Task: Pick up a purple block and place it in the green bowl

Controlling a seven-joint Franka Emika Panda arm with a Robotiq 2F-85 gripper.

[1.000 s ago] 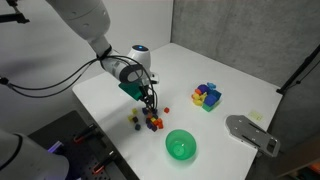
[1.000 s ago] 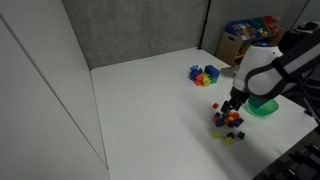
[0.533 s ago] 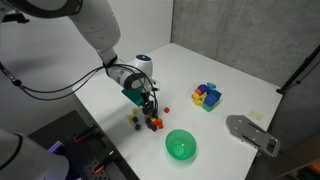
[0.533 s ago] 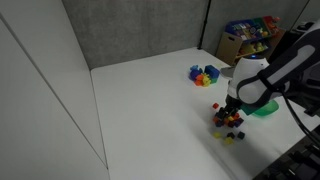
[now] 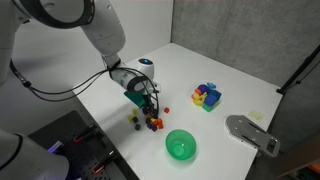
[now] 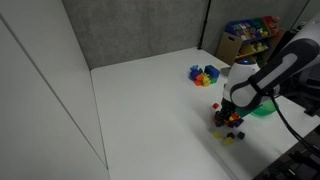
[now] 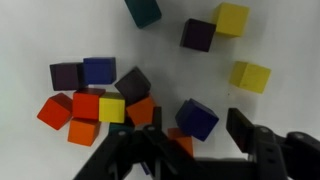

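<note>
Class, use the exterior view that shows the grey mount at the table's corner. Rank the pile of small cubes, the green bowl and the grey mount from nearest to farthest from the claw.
1. Small cubes: just beneath the claw.
2. Green bowl: towards the table's near edge.
3. Grey mount: at the table's corner, past the bowl.

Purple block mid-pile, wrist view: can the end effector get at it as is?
Probably not cleanly. The open end effector straddles a bluish block beside it; the purple block sits packed against an orange block, a yellow block and a blue block, leaving little finger room.
</note>
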